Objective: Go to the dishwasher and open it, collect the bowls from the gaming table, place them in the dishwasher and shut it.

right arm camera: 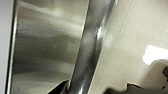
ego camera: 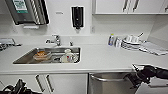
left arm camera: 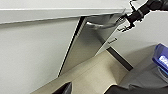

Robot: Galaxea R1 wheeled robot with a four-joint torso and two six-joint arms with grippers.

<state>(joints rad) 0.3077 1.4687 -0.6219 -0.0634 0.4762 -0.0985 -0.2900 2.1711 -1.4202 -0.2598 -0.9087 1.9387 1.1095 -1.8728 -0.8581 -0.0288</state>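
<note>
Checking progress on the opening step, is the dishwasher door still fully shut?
No, the dishwasher door tilts outward from the counter.

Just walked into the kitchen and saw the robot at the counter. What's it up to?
It is working on the dishwasher under the counter, right of the sink. The right gripper is at the right end of the bar handle, and the steel door is tilted out at the top, partly open. The left gripper hangs low by the white cabinets, holding nothing that can be seen.
</note>
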